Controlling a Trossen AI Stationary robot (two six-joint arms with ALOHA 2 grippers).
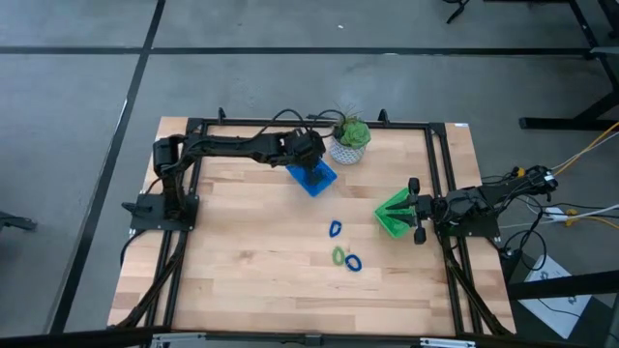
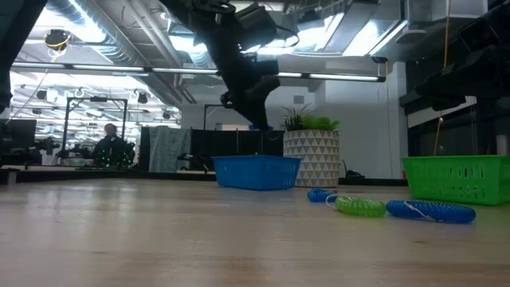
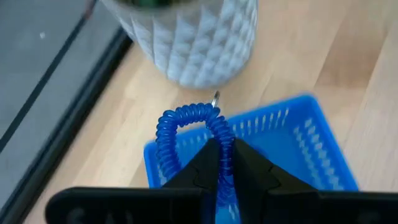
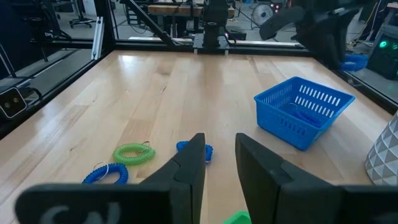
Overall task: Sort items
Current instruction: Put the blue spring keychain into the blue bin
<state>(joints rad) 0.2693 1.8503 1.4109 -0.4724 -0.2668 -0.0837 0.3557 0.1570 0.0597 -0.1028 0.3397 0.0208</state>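
Note:
My left gripper [image 3: 221, 163] hangs over the square blue tray [image 1: 311, 178] at the table's far middle, shut on a blue coiled ring [image 3: 186, 121]. Three more rings lie on the wood right of centre: one blue [image 1: 335, 229], one light green [image 1: 338, 255] and another blue [image 1: 353, 262]. The green tray [image 1: 395, 215] rests on the table at the right. My right gripper [image 4: 219, 163] stands open just over the green tray's edge [image 4: 239, 218], with nothing between its fingertips. My left gripper pinches one side of the blue ring's loop [image 3: 225, 144] between its two fingers. The fingers slant down from the table's left toward the blue tray. The rest of the loop arcs out beyond the fingertips, clear of the tray [image 3: 298, 134] below it.
A white patterned pot [image 1: 347, 147] with a green plant stands just right of the blue tray, close to my left gripper. A black frame [image 1: 437, 174] borders the table. Bare wood lies at the near and left parts of the table. A person [image 2: 107, 147] sits in the room far behind.

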